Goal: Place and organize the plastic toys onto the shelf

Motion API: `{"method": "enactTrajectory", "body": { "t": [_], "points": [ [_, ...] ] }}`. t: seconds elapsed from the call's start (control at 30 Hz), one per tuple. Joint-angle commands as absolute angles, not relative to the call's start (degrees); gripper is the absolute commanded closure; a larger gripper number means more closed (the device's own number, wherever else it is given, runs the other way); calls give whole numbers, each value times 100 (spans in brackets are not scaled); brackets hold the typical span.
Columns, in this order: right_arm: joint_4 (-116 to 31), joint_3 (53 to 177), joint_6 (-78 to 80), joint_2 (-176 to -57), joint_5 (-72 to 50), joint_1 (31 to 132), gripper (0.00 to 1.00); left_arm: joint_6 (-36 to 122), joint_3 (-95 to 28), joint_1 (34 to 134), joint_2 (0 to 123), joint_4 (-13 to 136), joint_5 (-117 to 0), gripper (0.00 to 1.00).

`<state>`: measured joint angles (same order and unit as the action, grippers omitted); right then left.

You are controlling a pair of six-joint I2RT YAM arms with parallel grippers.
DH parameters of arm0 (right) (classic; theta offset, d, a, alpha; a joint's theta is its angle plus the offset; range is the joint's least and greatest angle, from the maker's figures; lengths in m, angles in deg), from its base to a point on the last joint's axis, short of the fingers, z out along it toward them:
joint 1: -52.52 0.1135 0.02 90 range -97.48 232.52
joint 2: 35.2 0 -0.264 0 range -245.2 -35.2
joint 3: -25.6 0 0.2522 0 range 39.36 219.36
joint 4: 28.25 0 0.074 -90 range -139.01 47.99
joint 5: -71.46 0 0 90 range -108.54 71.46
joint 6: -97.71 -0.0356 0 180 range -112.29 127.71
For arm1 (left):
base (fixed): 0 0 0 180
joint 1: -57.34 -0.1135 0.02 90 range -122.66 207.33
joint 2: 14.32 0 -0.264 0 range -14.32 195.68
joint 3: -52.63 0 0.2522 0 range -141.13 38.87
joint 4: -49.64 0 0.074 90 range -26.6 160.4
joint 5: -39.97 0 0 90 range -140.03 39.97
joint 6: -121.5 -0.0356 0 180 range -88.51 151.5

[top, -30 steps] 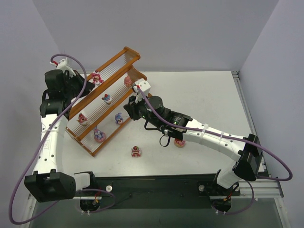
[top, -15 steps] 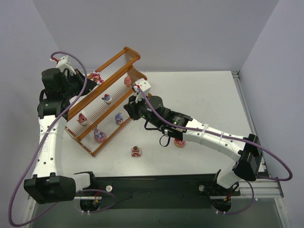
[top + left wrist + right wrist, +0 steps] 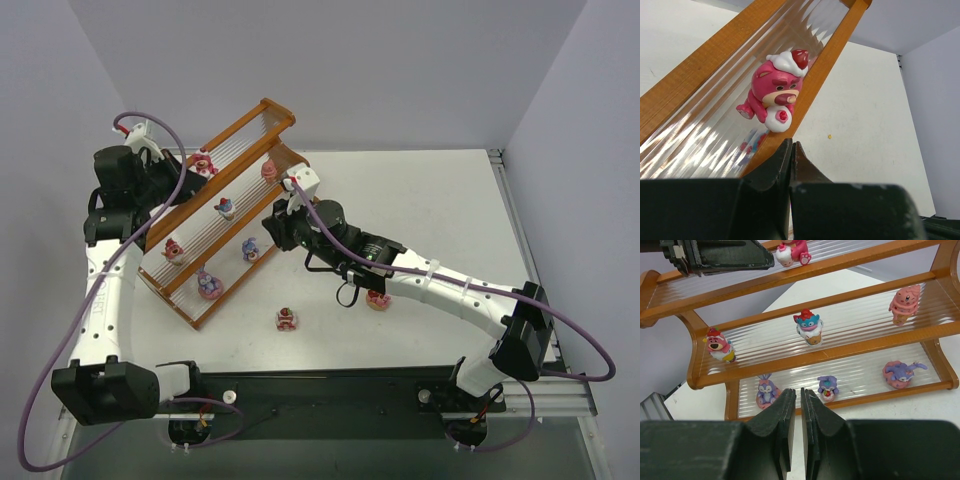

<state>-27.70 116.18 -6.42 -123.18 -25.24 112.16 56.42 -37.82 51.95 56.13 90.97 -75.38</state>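
The shelf [image 3: 190, 235] stands slanted at the left, and several plastic toys sit on its tiers. A pink bear [image 3: 775, 90] sits on the top tier. My left gripper [image 3: 791, 145] is shut and empty just short of the bear [image 3: 203, 163]. My right gripper [image 3: 798, 392] faces the shelf front with its jaws a thin slit apart and nothing between them. Beyond it on the bottom tier are a purple bunny [image 3: 766, 390], a small purple figure [image 3: 828, 387] and a pink donut [image 3: 900, 374]. The middle tier holds a pink bear [image 3: 719, 346], a cupcake [image 3: 808, 327] and a pink cone [image 3: 904, 304].
Two toys stand on the white table: one [image 3: 287, 319] in front of the shelf, and one [image 3: 378, 299] partly under the right forearm. Purple cables loop round both arms. Grey walls close in the back and sides.
The left gripper has shifted slightly beside the top tier. The right gripper has barely moved. No toy has changed place.
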Motion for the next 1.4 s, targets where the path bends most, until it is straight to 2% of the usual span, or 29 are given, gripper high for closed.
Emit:
{"method": "enactTrajectory", "body": {
  "t": [0.0,1.17,1.37],
  "points": [
    [-2566,11776,-697,-12291,-2645,11167,88,5681,-3804,5206,5652,8748,-7579,100],
    [-2487,11600,-714,-12160,-2592,11070,88,6015,-3795,5355,5986,8230,-7667,100],
    [-2487,11521,-740,-12098,-2610,11053,88,6015,-3716,5391,5679,8282,-7702,100]
  ]
}}
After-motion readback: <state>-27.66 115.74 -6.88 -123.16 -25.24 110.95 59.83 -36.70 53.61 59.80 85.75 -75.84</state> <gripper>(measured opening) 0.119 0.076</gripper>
